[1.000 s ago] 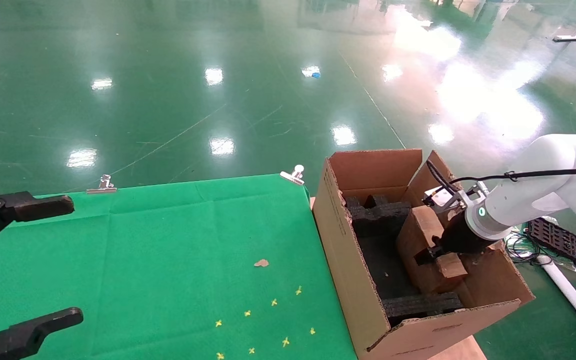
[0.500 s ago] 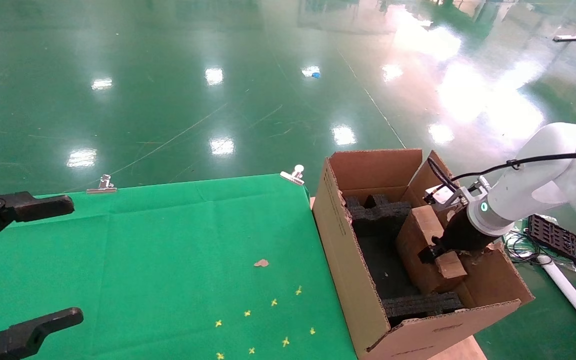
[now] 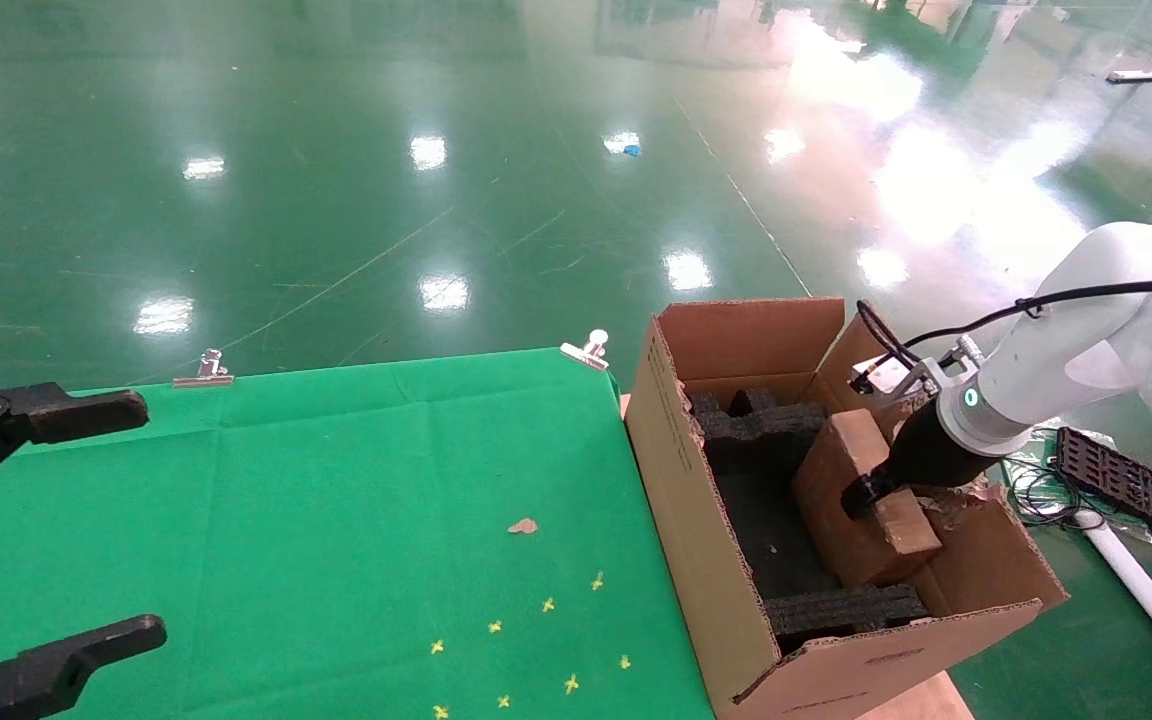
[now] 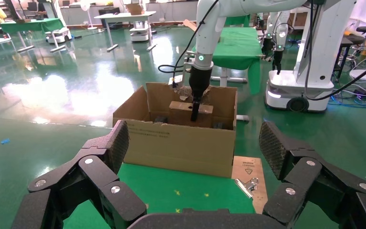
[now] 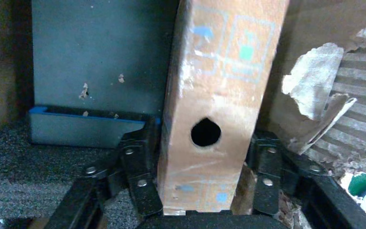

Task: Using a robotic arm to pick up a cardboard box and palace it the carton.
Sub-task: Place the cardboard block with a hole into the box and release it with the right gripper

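One cardboard box (image 3: 861, 500), between the opening fingers of my right gripper (image 3: 861, 492), inside the carton (image 3: 706, 520); just being released; left gripper (image 3: 36, 520) parked apart over the surface (image 3: 336, 500).

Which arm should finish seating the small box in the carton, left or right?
Right. Its tool is already releasing the cardboard box inside the carton, above the black foam. The left tool hangs open over the green table, apart from the carton.
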Robot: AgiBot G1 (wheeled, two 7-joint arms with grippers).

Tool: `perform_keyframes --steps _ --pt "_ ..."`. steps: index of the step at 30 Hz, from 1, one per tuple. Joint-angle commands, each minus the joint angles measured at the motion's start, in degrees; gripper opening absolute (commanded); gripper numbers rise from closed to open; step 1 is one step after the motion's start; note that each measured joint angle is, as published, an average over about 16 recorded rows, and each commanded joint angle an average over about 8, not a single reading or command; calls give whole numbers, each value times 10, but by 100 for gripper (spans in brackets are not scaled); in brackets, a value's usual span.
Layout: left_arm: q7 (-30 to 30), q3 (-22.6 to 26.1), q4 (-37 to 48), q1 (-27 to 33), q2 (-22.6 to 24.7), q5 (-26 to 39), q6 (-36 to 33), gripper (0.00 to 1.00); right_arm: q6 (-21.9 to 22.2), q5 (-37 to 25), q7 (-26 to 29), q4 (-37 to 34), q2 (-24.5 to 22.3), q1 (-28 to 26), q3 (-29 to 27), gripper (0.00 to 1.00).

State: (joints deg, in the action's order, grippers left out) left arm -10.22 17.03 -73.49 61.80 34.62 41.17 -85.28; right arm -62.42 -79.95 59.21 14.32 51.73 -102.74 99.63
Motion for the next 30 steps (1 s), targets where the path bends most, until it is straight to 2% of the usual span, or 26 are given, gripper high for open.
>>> perform_keyframes --steps 1,11,17,23,30 --pt "0 0 0 0 0 0 0 100 -1 0 -2 -3 2 -1 0 100" --pt "0 0 0 0 0 0 0 100 -13 12 -25 0 -5 -38 -12 100" --pt "0 1 0 0 0 0 0 100 -34 37 -68 36 -39 -129 -38 100" --pt "0 1 0 0 0 -1 0 100 -52 50 -95 108 -87 -225 -61 100" --pt "0 1 0 0 0 -1 0 100 -54 49 -82 184 -129 -274 -71 100"
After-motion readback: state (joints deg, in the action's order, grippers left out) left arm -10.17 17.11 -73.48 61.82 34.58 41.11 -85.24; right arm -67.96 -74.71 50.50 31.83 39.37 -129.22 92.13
